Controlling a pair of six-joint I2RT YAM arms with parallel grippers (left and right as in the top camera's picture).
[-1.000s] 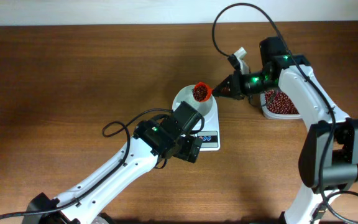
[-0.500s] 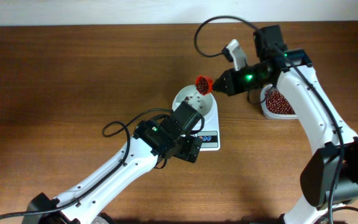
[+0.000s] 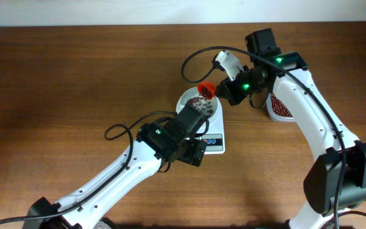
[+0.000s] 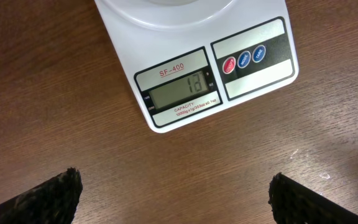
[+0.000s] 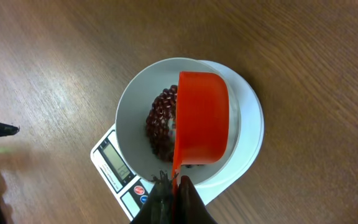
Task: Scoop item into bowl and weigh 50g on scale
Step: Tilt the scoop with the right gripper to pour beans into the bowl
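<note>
**A:** What is the surface looking like?

**B:** A brown wood-grain tabletop (image 3: 56,95) is filling nearly the whole overhead view. A pale strip of wall (image 3: 107,11) is running along its far edge. Faint scratches and specks are showing on the wood in the left wrist view.

**A:** Where is the scale sitting?

**B:** The scale (image 4: 191,87) is lying near the middle of the tabletop, a little toward the right edge. Its display (image 4: 180,92) is facing the near edge and showing digits. The bowl (image 5: 129,112) is standing on the scale, and the beans (image 5: 160,124) are lying heaped in the bowl's middle.

**A:** What are the arms doing?

**B:** The right claw (image 5: 171,182) is clenching an orange-red scoop (image 5: 201,118), which is hanging tipped over the bowl. The left claw (image 4: 176,199) is hovering released, its fingers (image 4: 48,196) spread wide. It is hanging above bare tabletop just on the near side of the scale and touching nothing.

**A:** Anything else?

**B:** A clear container (image 3: 272,116) with more beans is sitting toward the right edge, near the scale but apart from it. The right arm is partly hiding it.
</note>
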